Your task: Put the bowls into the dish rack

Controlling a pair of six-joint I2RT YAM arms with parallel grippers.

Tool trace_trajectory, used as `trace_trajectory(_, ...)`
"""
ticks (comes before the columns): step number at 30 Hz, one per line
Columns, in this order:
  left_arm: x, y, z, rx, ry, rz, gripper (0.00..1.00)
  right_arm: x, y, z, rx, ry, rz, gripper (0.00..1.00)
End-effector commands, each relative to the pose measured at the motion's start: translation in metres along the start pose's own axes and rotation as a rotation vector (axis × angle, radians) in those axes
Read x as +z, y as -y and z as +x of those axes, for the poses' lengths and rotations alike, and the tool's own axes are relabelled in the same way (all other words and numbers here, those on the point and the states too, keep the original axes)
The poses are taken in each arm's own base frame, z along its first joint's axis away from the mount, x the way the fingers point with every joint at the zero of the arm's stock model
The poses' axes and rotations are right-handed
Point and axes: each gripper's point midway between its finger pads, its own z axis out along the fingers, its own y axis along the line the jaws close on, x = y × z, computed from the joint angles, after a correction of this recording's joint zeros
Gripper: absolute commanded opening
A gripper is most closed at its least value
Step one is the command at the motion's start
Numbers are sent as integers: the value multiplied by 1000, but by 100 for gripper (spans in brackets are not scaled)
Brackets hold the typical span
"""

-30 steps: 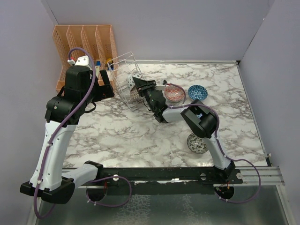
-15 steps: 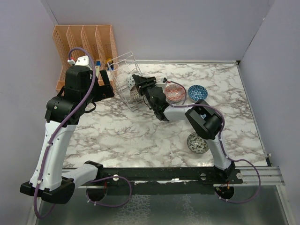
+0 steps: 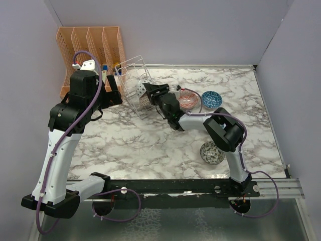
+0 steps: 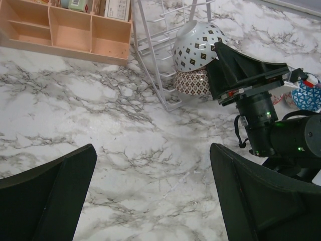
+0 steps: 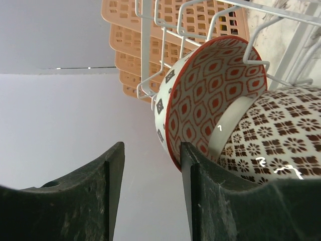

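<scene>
The white wire dish rack point(image 3: 131, 80) stands at the back left and holds two bowls on edge. One is reddish-pink inside point(image 5: 215, 95) and white with dark diamonds outside point(image 4: 198, 44). A brown bowl point(image 5: 283, 135) lies beside it. My right gripper point(image 3: 149, 91) is open and empty at the rack's mouth, and one finger point(image 5: 200, 196) touches the pink bowl's rim. A second pink bowl point(image 3: 186, 100), the blue bowl point(image 3: 211, 99) and the dark grey-green bowl point(image 3: 211, 152) sit on the table. My left gripper point(image 4: 150, 196) is open and empty above the marble.
The peach slotted organiser point(image 3: 90, 47) stands against the back wall, left of the rack, with small boxes in it. The right forearm point(image 3: 188, 120) stretches across the table's middle. Walls close in the left, back and right sides.
The right arm's elbow has swung to the right, and its gripper has shifted slightly at the rack's mouth. The left arm has not moved.
</scene>
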Motion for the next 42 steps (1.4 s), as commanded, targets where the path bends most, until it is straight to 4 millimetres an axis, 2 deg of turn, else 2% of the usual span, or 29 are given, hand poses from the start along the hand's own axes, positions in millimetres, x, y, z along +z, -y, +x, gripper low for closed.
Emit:
trace_trajectory(1, -5, 6, -3, -1, 16, 34, 99, -11, -24, 0, 34, -31, -26, 49)
trace_trajectory(18, -4, 5, 2, 3, 7, 35, 99, -33, -17, 10, 53, -123, 33, 48)
trace_trajectory(30, -6, 7, -1, 17, 14, 36, 99, -56, -17, 8, -15, -163, 74, 48)
trace_trajectory(35, -7, 7, -3, 18, 22, 31, 99, -66, -27, -9, -164, -126, 90, 48)
trace_trajectory(38, -8, 7, -3, 21, 22, 34, 99, -66, -39, -20, -307, -106, 117, 49)
trace_trajectory(42, -8, 7, -2, 23, 22, 34, 99, -62, -39, -33, -429, -104, 197, 49)
